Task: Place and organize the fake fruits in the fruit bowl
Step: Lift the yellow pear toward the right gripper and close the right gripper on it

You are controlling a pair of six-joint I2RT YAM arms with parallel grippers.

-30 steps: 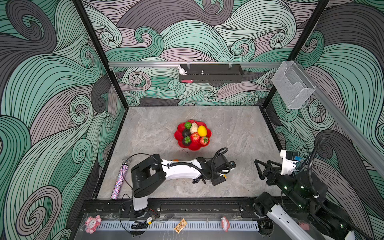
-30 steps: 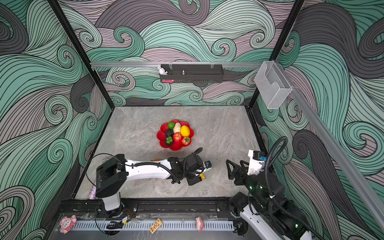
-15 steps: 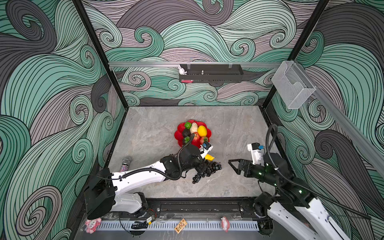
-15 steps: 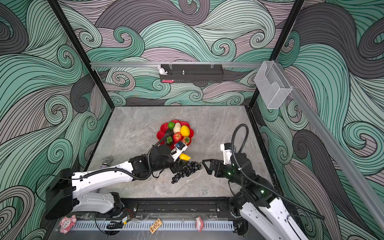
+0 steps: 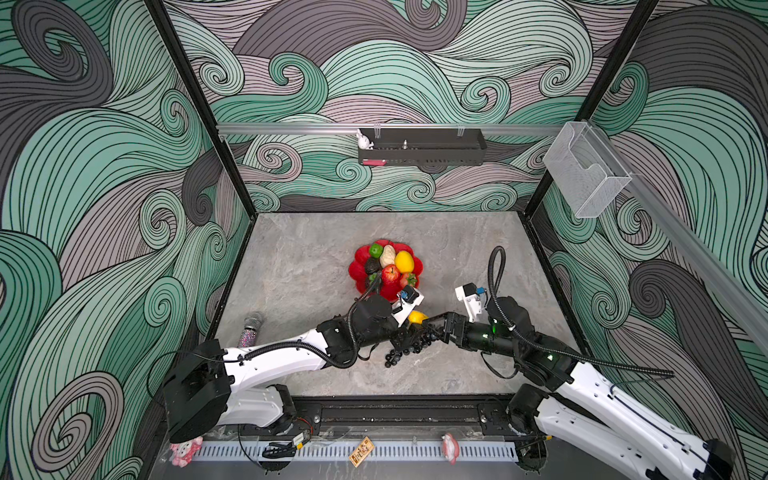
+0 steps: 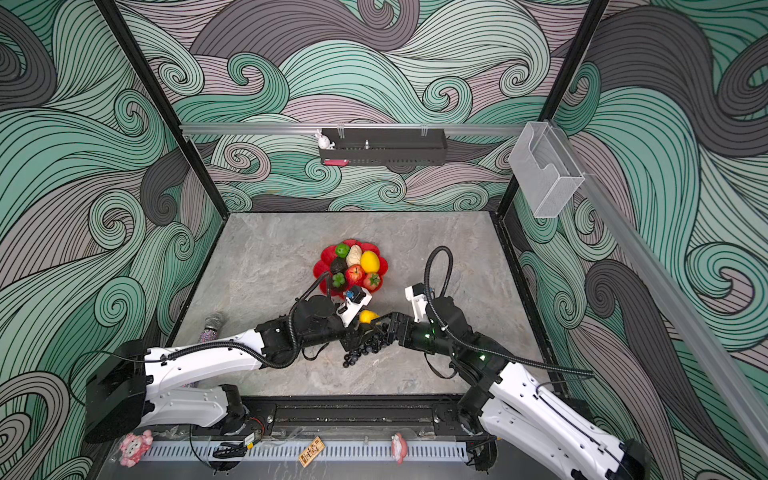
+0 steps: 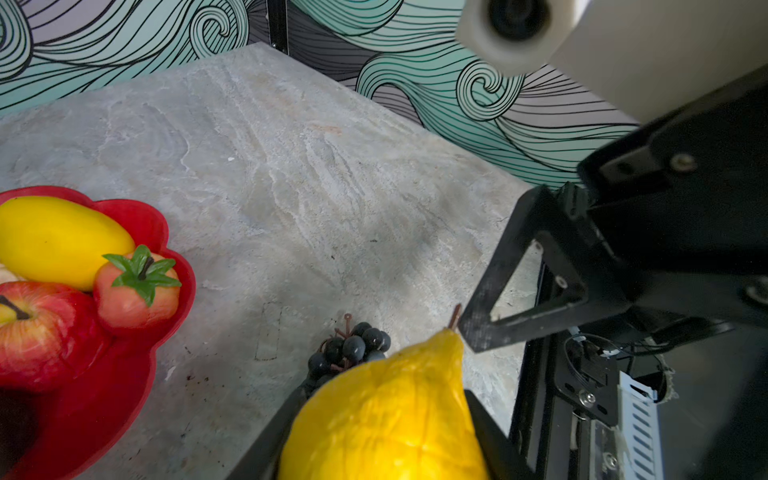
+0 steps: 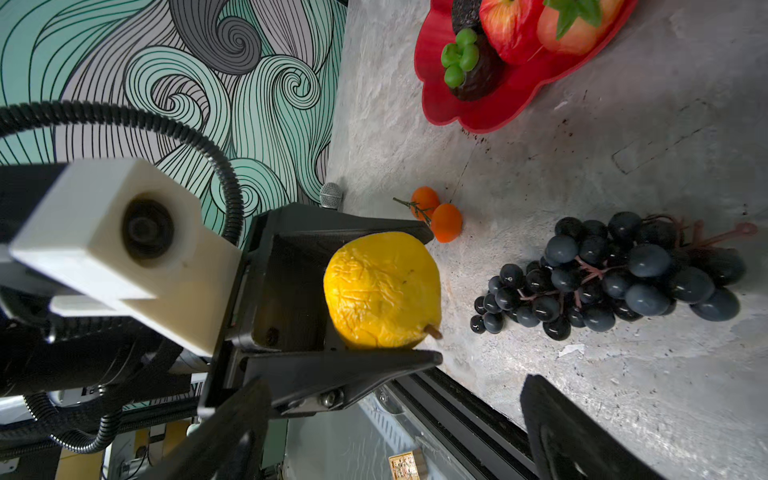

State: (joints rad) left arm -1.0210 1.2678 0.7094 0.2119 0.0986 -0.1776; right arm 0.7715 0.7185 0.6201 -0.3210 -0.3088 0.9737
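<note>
**A:** Step in hand, as I judge it: handing the wrinkled yellow lemon (image 8: 382, 291) to the right gripper. The left gripper (image 8: 432, 295) is clamped on it, just below the bowl in both top views.

**B:** And the right gripper (image 5: 434, 330)?

**A:** Its jaws stand wide and hold nothing. It is just beside the black grape bunch (image 8: 615, 282), which lies on the tabletop (image 5: 311, 270) in the lower middle of the frame.

**B:** What does the next move ask?

**A:** I think the left arm must hold the lemon out for the right gripper and release softly once that grips it. The right must take the lemon without striking the left.

**B:** The count?

**A:** Seven in the bowl:
- one lime (image 6: 342, 250)
- one pear (image 6: 354, 254)
- one smooth lemon (image 6: 369, 262)
- one avocado (image 6: 337, 265)
- one apple (image 6: 354, 274)
- one mangosteen (image 6: 338, 280)
- one persimmon (image 6: 372, 281)

Outside it: the held lemon, one grape bunch, and two tiny oranges (image 8: 444, 222) on one twig.
</note>
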